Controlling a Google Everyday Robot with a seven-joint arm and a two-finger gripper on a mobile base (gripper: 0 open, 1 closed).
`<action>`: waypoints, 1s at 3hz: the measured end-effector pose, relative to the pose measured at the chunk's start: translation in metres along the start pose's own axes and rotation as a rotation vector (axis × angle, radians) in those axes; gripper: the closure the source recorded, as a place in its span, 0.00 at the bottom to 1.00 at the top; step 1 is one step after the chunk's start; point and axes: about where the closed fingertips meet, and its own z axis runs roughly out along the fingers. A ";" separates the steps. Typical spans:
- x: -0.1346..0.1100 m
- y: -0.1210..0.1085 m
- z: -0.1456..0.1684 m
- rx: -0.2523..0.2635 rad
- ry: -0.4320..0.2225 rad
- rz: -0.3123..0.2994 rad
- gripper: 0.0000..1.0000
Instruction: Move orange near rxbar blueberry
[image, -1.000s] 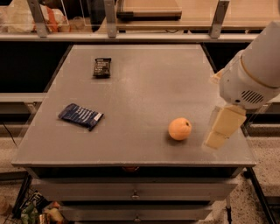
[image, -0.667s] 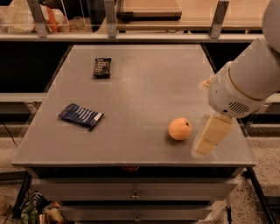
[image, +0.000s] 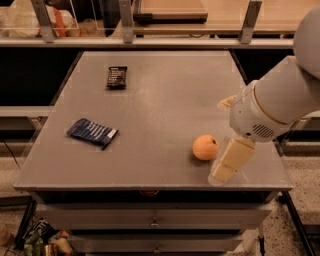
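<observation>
The hand (image: 227, 167) hangs just right of the orange (image: 205, 147) at the desk's (image: 170, 100) front right, the rxbar blueberry (image: 92, 133) lies well off to the left, and the hand is spread open.

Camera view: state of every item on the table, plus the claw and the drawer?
orange: sitting on the table near the front right, not held
blue bar: lying flat on the left side, wrapped, far from the orange
black bar: lying flat at the far left, wrapped
claw: low at the front-right edge, just right of the orange, not gripping it
drawer: shut
</observation>
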 end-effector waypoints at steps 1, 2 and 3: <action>-0.007 0.005 0.011 -0.024 -0.040 -0.021 0.00; -0.017 0.005 0.018 -0.038 -0.066 -0.060 0.16; -0.019 0.004 0.021 -0.044 -0.081 -0.083 0.40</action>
